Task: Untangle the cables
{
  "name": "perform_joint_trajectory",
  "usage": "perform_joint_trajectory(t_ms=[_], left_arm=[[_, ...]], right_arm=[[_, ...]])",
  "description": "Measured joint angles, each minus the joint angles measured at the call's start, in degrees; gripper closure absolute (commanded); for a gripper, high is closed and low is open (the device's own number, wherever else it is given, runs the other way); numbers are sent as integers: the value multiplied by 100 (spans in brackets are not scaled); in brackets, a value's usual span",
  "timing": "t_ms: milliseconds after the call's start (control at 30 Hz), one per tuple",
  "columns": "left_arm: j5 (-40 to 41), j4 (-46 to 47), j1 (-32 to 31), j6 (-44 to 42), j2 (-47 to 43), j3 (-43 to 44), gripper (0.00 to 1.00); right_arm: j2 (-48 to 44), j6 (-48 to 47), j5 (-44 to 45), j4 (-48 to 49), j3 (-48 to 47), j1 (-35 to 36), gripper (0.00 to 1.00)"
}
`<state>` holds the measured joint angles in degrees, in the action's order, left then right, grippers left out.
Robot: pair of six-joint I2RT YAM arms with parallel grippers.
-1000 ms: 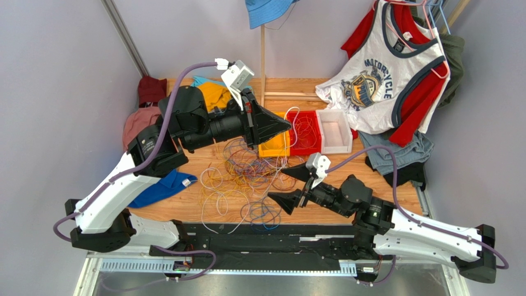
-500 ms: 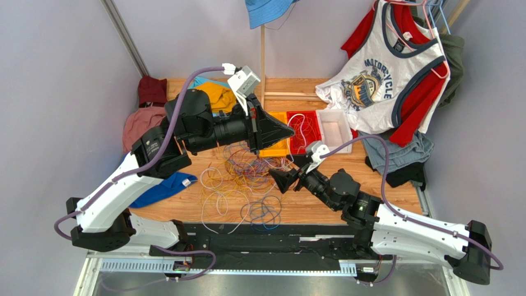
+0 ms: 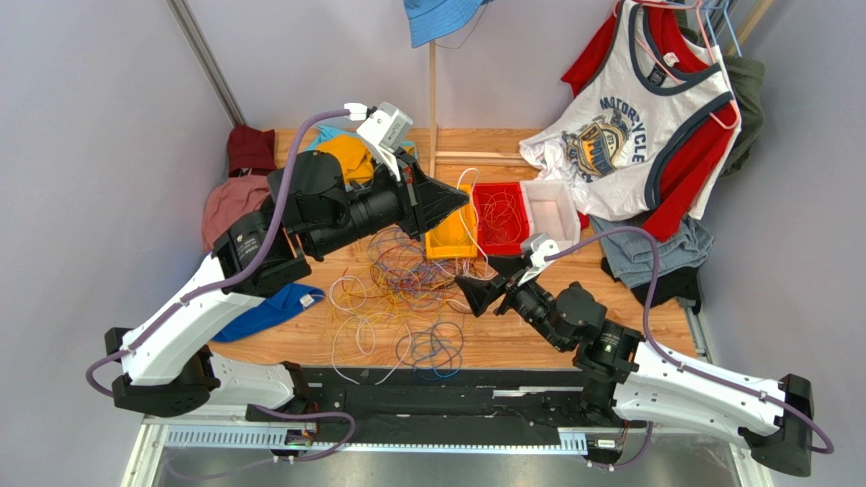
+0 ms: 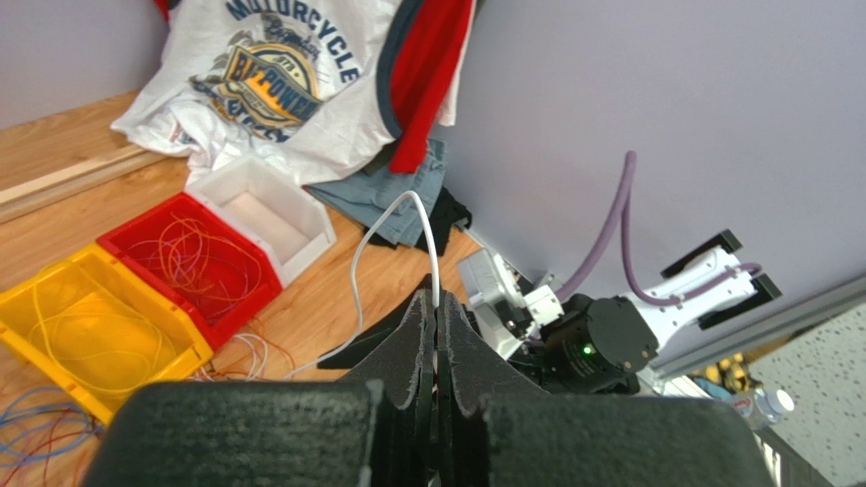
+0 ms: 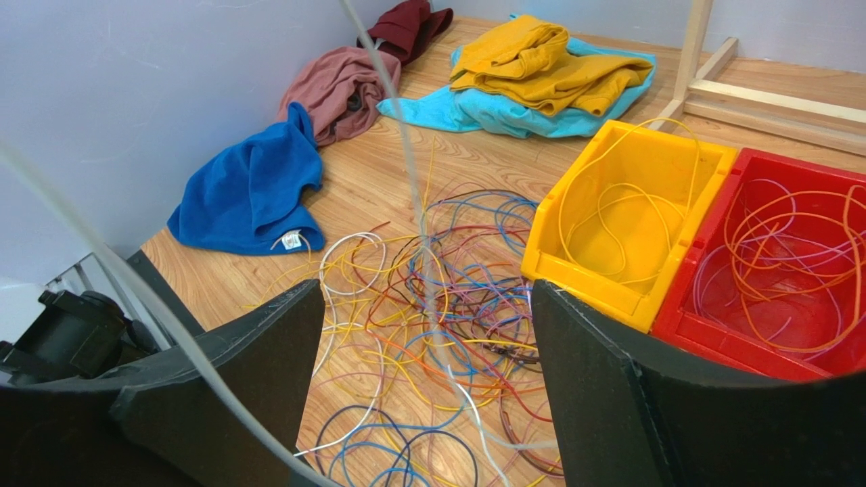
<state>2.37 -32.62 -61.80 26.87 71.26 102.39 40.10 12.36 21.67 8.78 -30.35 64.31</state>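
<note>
Cables [image 3: 401, 289] are the job, and my left hand [image 4: 435, 304] has one of them: its fingers are pressed fully together on a white cable [image 4: 391, 218] that arcs up out of the tips and drops toward the counter [image 3: 518, 340]. My right hand [image 5: 427, 289] is spread wide with nothing gripped; a pale strand, which I take for the same white one, runs through its gap unpinched. From above, the left hand sits raised at about 1 o'clock from the heap, over the yellow bin [image 3: 448, 244], and the right hand is at about 3 o'clock. The heap lies loose mid-counter, many colours crossing; a few strands already lie in the yellow bin and the red bin [image 5: 701, 325] beside it. I judge this the drawing-out step, with one strand lifted and its tail buried. Next I want the right hand to close on the strand lower down, then a slow pull apart so the heap isn't dragged
</note>
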Motion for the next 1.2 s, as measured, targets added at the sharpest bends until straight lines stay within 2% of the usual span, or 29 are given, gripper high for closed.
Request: perform_joint_trajectory(t_ms=[233, 667, 767, 800, 867, 900, 1100, 1200], left_arm=[[90, -44, 0, 20, 52, 0, 100], [-450, -42, -22, 92, 59, 0, 100], [-544, -42, -66, 120, 52, 0, 100], [-560, -42, -81, 122, 48, 0, 100], [-551, -44, -92, 120, 13, -15, 100], [-507, -39, -98, 118, -28, -50, 100], [131, -46, -107, 9, -581, -535, 97], [636, -31, -105, -66, -817, -804, 87]], right_arm=[[46, -17, 146, -85, 0, 0, 18], [992, -175, 70, 157, -216, -50, 18], [1241, -197, -4, 264, -396, -227, 33], [1320, -197, -37, 289, -457, -321, 52], [1399, -199, -94, 293, -522, -494, 76], [1403, -164, -120, 291, -529, -564, 99], [1001, 46, -214, -120, -531, -654, 100], [492, 199, -254, -715, -621, -656, 100]])
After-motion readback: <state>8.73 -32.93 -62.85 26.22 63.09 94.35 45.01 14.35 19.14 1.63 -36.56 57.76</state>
